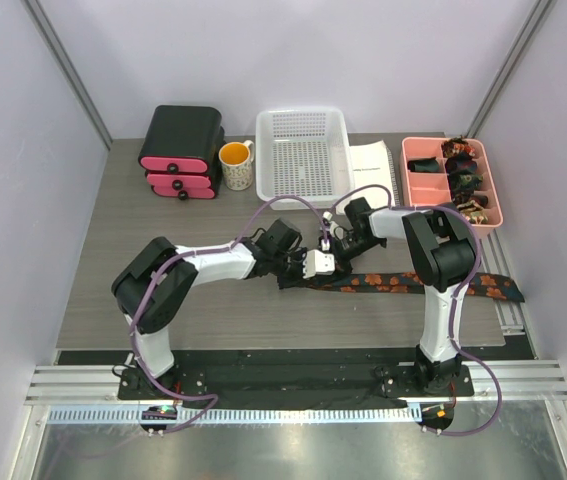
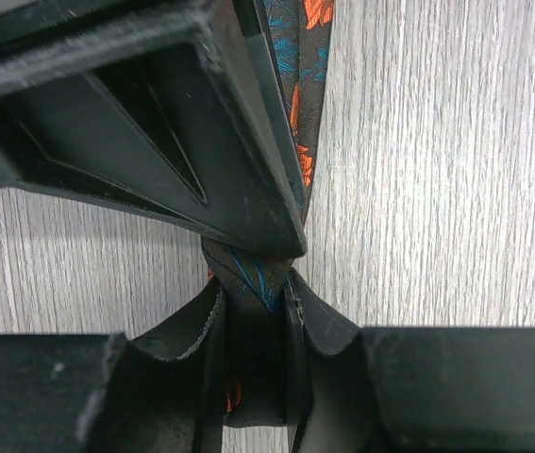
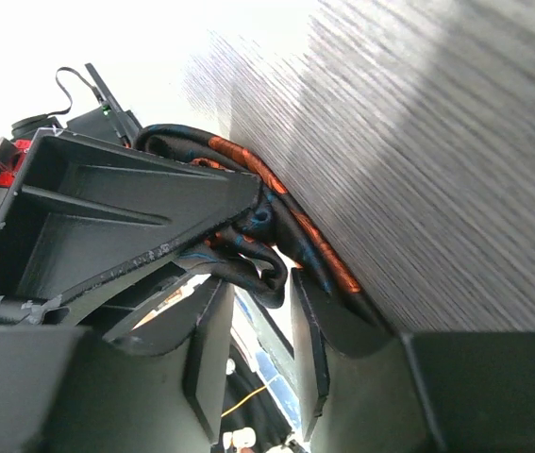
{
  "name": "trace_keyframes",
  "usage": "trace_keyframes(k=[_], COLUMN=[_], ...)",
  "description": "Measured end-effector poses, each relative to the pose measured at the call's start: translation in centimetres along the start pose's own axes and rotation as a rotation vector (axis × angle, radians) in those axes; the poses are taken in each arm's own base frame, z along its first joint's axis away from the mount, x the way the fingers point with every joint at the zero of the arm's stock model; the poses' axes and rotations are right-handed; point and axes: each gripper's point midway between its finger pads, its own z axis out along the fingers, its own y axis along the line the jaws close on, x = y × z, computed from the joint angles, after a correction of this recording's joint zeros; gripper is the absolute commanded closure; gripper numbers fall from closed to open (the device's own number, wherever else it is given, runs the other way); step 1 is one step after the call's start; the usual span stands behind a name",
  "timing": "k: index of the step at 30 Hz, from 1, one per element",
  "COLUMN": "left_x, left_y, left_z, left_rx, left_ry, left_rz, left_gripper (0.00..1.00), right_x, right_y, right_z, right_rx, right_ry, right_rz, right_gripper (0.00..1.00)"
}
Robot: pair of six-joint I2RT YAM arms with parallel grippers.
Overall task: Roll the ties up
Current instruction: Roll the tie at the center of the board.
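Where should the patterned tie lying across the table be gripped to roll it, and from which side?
Grip the tie at its left end, near the middle of the table, where it already bunches into folds. Come from above, pinching across its narrow width: it lies flat, and its free length trails right, ready to wind in.

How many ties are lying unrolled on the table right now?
1: the dark, orange-patterned tie stretches across the table from the middle to the right edge, in front of the pink tray. That tray holds rolled ties; others may be hidden.
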Motion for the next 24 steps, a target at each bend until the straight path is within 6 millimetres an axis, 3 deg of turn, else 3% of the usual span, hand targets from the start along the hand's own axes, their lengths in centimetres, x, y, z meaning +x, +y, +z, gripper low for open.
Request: trace_keyframes(k=[9,12,14,19,24], left_x=[0.1,0.1,0.1,0.2,1.4], left_y=[0.0,0.0,0.0,0.1,0.3], left_z=[-0.1,-0.1,-0.1,-0.3,-1.3], left_rx=[-0.002,-0.003,-0.002,0.002,0.03], left_ry=[0.001,0.001,0.001,0.005,0.027], left_rz=[0.021,0.021,0.021,0.013,-0.045], left_gripper=[0.84,0.84,0.76,0.53,0.44], right_x=[-0.7,-0.7,-0.7,-0.7,-0.8], right_y=[0.3,0.4,0.3,-0.2,-1.7], right_z=[-0.7,-0.7,-0.7,-0.8,-0.8], right_rx=[-0.009,-0.01,-0.008,0.022,0.091], right_ry=[-0.015,-0.015,-0.015,-0.013,-0.008], right_rz=[0.017,0.017,0.014,-0.004,-0.037], right_gripper=[0.64,0.79,0.98,0.99,0.99])
